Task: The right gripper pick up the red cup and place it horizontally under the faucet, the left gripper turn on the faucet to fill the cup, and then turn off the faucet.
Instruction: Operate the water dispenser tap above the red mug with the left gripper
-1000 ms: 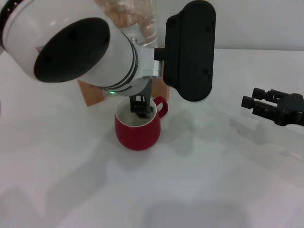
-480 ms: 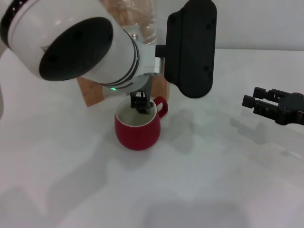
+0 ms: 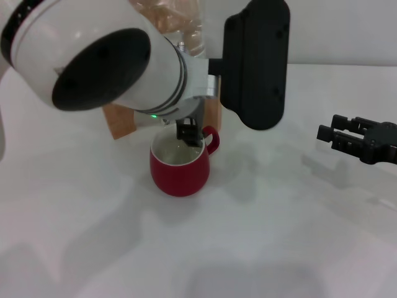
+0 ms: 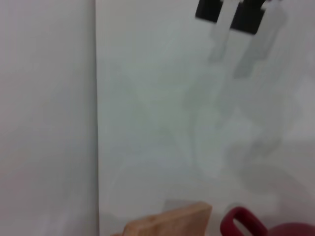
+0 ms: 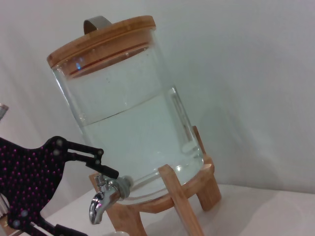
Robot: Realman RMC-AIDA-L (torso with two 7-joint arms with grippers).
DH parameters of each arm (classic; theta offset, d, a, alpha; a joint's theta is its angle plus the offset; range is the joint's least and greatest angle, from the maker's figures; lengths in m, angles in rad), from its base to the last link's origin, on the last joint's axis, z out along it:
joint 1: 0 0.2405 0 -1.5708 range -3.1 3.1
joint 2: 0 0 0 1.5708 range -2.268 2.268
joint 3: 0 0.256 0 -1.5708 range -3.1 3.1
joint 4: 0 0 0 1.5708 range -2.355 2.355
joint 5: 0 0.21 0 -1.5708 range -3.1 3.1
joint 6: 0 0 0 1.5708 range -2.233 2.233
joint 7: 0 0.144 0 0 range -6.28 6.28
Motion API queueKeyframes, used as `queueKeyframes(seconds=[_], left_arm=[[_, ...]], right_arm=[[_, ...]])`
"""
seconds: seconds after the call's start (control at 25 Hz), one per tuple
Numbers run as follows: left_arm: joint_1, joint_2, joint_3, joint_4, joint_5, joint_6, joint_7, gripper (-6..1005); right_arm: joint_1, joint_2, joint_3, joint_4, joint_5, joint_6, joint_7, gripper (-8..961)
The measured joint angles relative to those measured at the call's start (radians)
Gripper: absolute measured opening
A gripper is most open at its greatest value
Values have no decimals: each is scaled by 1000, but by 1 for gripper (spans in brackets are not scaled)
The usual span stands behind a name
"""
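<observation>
The red cup (image 3: 180, 166) stands upright on the white table below the faucet (image 5: 103, 200); its handle (image 4: 240, 223) also shows in the left wrist view. My left gripper (image 3: 189, 133) hangs just over the cup's far rim, under my big white left arm. In the right wrist view its fingers (image 5: 81, 152) are spread, and the upper one reaches the top of the chrome faucet. My right gripper (image 3: 327, 128) hovers open and empty far to the right, apart from the cup. Its two fingertips (image 4: 206, 10) also appear in the left wrist view.
A glass water jar (image 5: 128, 113) with a wooden lid sits on a wooden stand (image 5: 172, 201) behind the cup. The stand's edge (image 3: 121, 121) shows past my left arm. A white wall rises behind the table.
My left arm has shifted slightly up and to the right, and its fingers have risen a little above the cup. The cup and the right gripper have stayed put.
</observation>
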Motion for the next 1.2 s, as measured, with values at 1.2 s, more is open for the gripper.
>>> queueKeyframes(seconds=[1.2], left_arm=[[474, 4, -270, 230, -494, 272, -100, 888]], right_arm=[[1, -8, 13, -9, 0, 16, 0, 558]])
